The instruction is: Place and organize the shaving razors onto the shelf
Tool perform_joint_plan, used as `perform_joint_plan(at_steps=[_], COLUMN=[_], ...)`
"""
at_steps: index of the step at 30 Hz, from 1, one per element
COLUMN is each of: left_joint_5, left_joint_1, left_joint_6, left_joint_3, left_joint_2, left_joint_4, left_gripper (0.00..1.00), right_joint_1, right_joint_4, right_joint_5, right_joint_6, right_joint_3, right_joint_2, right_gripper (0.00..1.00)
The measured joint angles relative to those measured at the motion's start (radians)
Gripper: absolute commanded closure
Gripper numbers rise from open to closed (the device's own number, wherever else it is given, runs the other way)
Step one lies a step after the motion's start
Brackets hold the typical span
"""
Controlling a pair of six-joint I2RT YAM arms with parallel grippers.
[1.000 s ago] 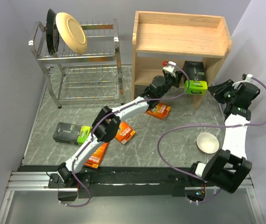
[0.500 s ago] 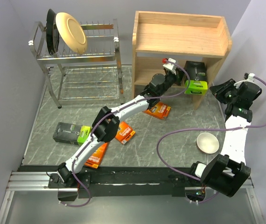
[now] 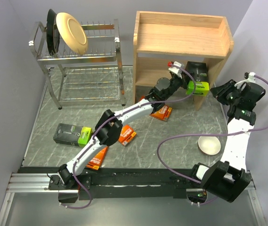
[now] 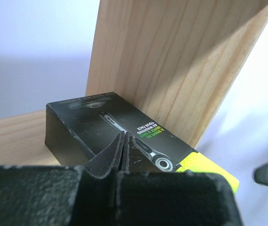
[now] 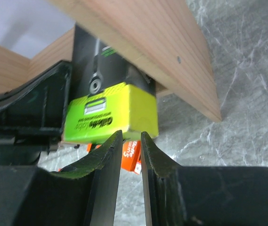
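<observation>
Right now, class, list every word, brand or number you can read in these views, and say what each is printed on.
"GilletteLabs": on the lime-green end of the black razor pack lying in the shelf.
Upside-down white and green lines on that pack's black face, left wrist view: too blurred to read with certainty.
Print on the orange packs and the other black pack, top view: too small to read.

We see only part of the black pack (image 3: 198, 75), its far end under the top board of the shelf (image 3: 183, 41); the left arm (image 3: 134, 110) covers part of an orange pack (image 3: 97, 160) by the near edge of the table (image 3: 44, 117).
</observation>
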Motion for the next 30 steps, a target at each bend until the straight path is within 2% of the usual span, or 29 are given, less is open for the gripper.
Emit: perform_joint_plan(at_steps=[15, 16, 18, 19, 22, 24, 25, 26, 30], left_joint_5=[-0.034, -0.042, -0.06, -0.068, -0.089, -0.092, -0.093, -0.092, -0.093], left_joint_1=[-0.04, -0.042, -0.044, -0.044, -0.038, -0.027, -0.019, -0.008, 0.035], left_joint_6=[-0.02, -0.017, -0.009, -0.006, 0.001, 0.003, 0.001, 0.0, -0.012], left_joint_3=[0.096, 0.097, 0.097, 0.097, 0.081, -0.01, -0.076, -0.148, -0.349], left_joint_2=[0.074, 0.076, 0.078, 0.078, 0.073, 0.032, 0.001, -0.037, -0.169], left_joint_4=[0.051, 0.056, 0.061, 0.063, 0.084, 0.114, 0.138, 0.155, 0.179], left_gripper=[0.97, 0.87, 0.75, 0.66, 0.57, 0.64, 0.87, 0.99, 0.99], right_joint_1=[0.071, 0.082, 0.101, 0.111, 0.134, 0.14, 0.143, 0.145, 0.145], right_joint_4=[-0.11, -0.116, -0.117, -0.122, -0.122, -0.116, -0.112, -0.105, -0.089], right_joint_5=[-0.053, -0.053, -0.052, -0.051, -0.047, -0.047, -0.047, -0.046, -0.043], right_joint_6=[-0.089, -0.099, -0.11, -0.113, -0.112, -0.108, -0.107, -0.104, -0.092], right_joint_3=[0.042, 0.047, 0.048, 0.048, 0.048, 0.048, 0.048, 0.048, 0.047], right_joint_2=[-0.035, -0.035, -0.035, -0.035, -0.032, -0.032, -0.032, -0.032, -0.032], right_gripper=[0.7, 0.7, 0.7, 0.7, 0.7, 0.7, 0.7, 0.7, 0.7])
